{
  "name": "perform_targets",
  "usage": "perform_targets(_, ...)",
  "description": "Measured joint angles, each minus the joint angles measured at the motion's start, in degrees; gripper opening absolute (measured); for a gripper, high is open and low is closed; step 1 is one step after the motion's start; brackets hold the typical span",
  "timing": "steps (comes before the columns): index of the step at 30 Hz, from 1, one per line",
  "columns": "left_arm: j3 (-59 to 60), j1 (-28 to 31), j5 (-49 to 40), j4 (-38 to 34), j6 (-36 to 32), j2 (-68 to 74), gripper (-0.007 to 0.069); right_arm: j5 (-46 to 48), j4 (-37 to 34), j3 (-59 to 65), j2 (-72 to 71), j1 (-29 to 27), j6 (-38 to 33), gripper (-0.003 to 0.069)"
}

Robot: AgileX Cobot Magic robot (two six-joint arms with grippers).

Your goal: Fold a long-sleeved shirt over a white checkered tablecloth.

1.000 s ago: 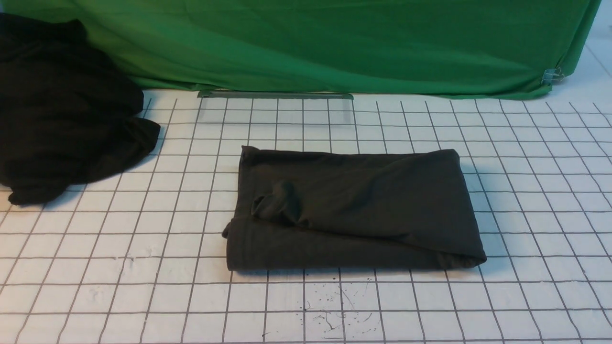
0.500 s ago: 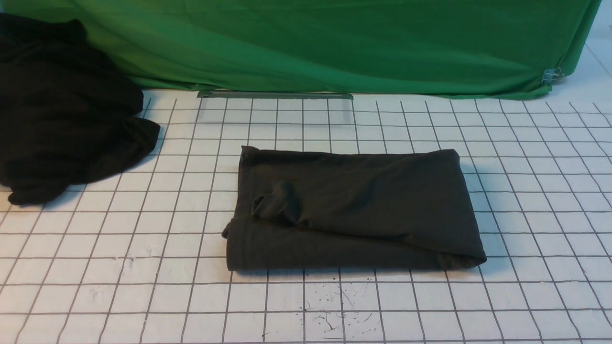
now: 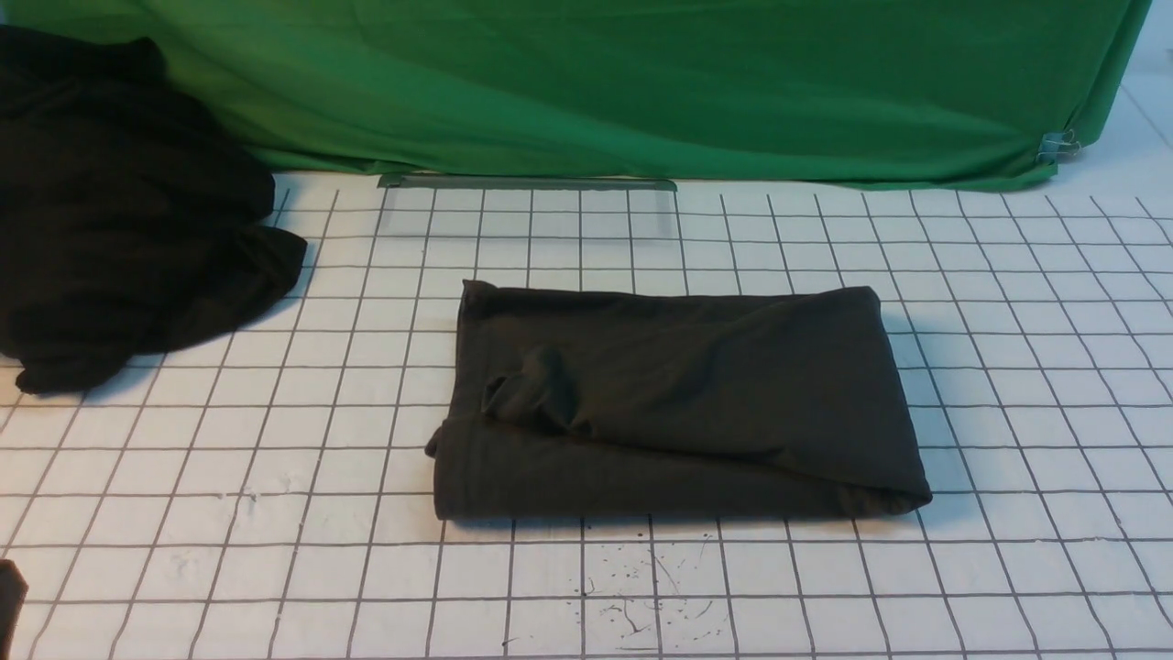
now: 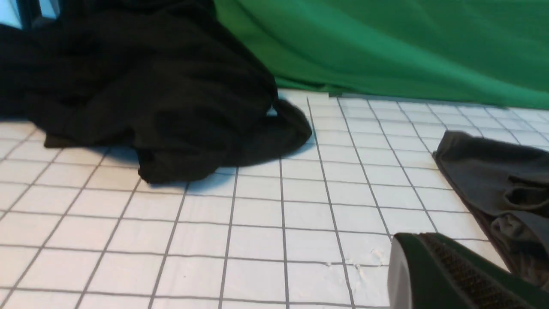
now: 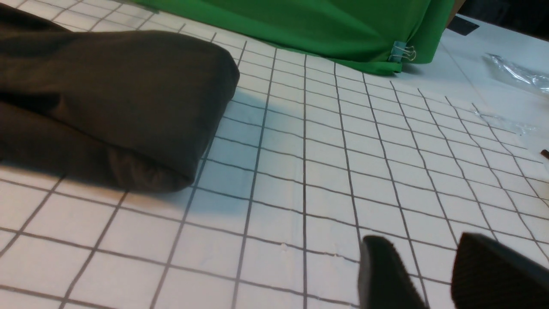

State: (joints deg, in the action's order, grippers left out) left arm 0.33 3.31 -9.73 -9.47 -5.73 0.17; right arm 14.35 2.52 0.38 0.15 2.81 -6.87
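The charcoal knit long-sleeved shirt is lying folded into a rectangle on the white checkered tablecloth, apparently finished, the right gripper hanging empty and narrowly parted, the left gripper's state untellable.

left gripper cut off at five o'clock, one finger visible, right gripper fingertips only, spread uncertain

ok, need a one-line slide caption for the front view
Charcoal long-sleeved shirt folded into a rectangle on white checkered tablecloth, black fabric heap far left, green backdrop cloth behind.
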Motion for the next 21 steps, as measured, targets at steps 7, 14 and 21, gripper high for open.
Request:
perform_targets(7, 0.1, 0.0, -3.0, 0.4, 0.0, 0.0, 0.0002, 0.0, 0.0, 0.0, 0.0, 0.0, 0.0, 0.0239)
perform_targets(14, 0.1, -1.8, -3.0, 1.6, 0.0, 0.0, 0.0002, 0.0, 0.0, 0.0, 0.0, 0.0, 0.0, 0.0239)
perform_targets(21, 0.1, -2.1, -3.1, 3.7, 0.9, 0.0, 0.0002, 0.0, 0.0, 0.0, 0.0, 0.0, 0.0, 0.0239)
